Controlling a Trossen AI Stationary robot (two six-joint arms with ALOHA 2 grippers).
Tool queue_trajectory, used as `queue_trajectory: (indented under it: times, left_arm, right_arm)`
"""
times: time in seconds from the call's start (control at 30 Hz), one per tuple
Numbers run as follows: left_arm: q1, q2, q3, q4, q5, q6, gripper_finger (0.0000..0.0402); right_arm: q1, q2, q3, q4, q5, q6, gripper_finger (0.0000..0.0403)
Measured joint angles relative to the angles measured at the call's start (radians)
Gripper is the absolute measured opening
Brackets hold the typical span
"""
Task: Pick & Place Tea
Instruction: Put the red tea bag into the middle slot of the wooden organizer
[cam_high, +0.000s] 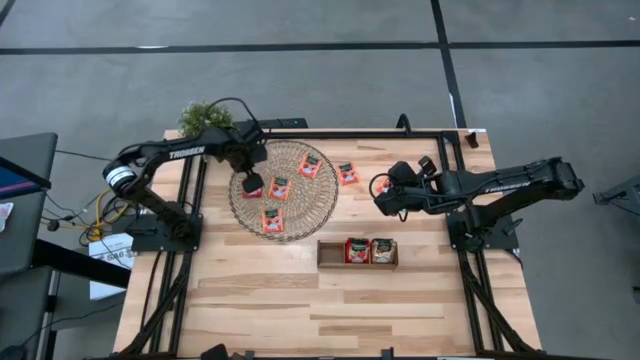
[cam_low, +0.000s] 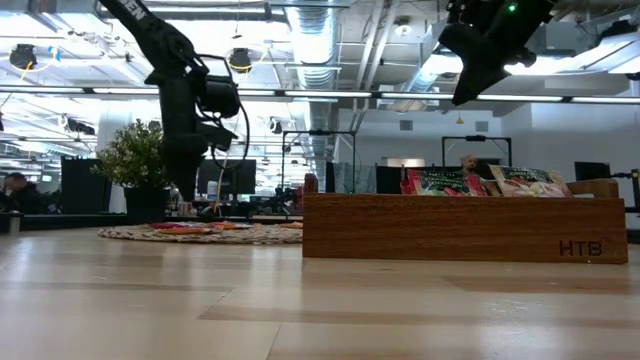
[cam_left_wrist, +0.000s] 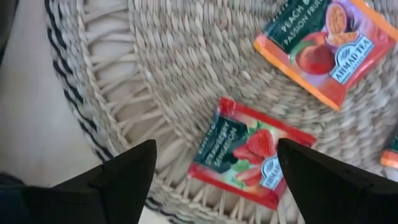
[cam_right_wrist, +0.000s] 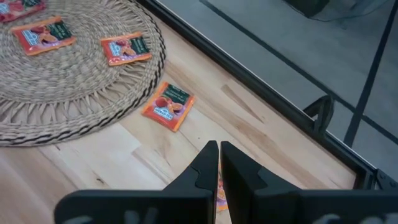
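Several red tea sachets lie flat on the round woven mat (cam_high: 315, 205). One more sachet (cam_right_wrist: 168, 106) lies on the wood just right of the mat. Two sachets (cam_high: 368, 250) stand in the brown wooden tray (cam_high: 330, 262). My left gripper (cam_left_wrist: 216, 144) is open, low over the mat's left part. Its fingers stand on either side of a strawberry sachet (cam_left_wrist: 249, 155) without touching it. My right gripper (cam_right_wrist: 219, 144) is raised well above the table, right of the mat (cam_high: 381, 190), shut and empty. A tea sachet is beyond my right gripper's two fingers. Only an orange-red sliver (cam_right_wrist: 218, 186) of it shows in the gap, and a red corner (cam_high: 384, 184) in the high view. The sachet lies on the table. The fingers hide most of it.
A small potted plant (cam_high: 205, 117) stands at the far left corner, behind the mat. The tray sits near the table's middle, toward the near side. Bare wood stretches across the near half of the table. Black frame rails run along the left, right and far edges.
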Motion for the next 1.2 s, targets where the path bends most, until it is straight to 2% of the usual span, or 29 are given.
queue_trajectory:
  times: [0.37, 0.57, 1.2]
  left_arm:
    - [0.0, 0.129, 0.0, 0.014, -0.007, 0.027, 0.0315]
    - [0.0, 0.159, 0.0, 0.016, -0.016, 0.045, 0.03]
    - [-0.002, 0.159, 0.0, -0.015, -0.014, 0.017, 0.0205]
  right_arm:
    - [0.003, 0.0, 0.0, 0.0, -0.022, 0.0, 0.0011]
    - [0.003, 0.0, 0.0, 0.0, -0.022, -0.001, 0.0011]
    - [0.003, 0.0, 0.0, 0.0, -0.022, -0.008, 0.0011]
